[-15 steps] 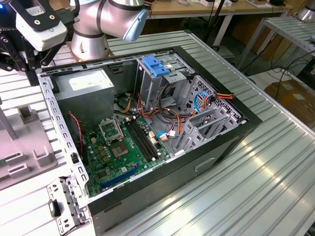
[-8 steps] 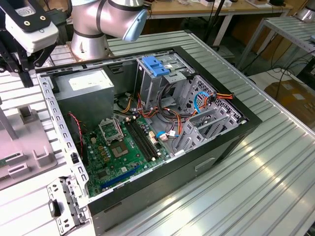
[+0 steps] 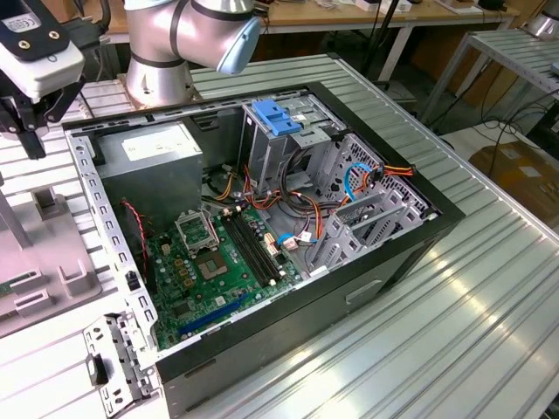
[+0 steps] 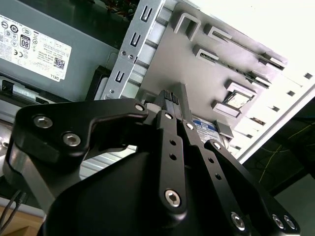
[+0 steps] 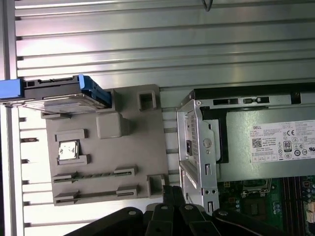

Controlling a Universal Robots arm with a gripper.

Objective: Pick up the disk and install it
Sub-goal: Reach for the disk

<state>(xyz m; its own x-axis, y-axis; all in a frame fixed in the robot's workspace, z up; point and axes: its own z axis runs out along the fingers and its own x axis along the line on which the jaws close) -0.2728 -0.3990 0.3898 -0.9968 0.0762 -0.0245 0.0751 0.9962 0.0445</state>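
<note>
The open computer case (image 3: pixel 445 218) held a motherboard (image 3: pixel 210 271), power supply (image 3: pixel 148 157) and blue bracket (image 3: pixel 275 118). The disk (image 5: pixel 54 93) lay at the edge of the grey fixture plate (image 3: pixel 52 271), at the exterior view's left beside the case. The gripper (image 4: pixel 173 98) hung over that plate, jaws together and empty.

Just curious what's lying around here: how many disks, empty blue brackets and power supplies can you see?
disk: 1
blue bracket: 1
power supply: 1
Total: 3
</note>
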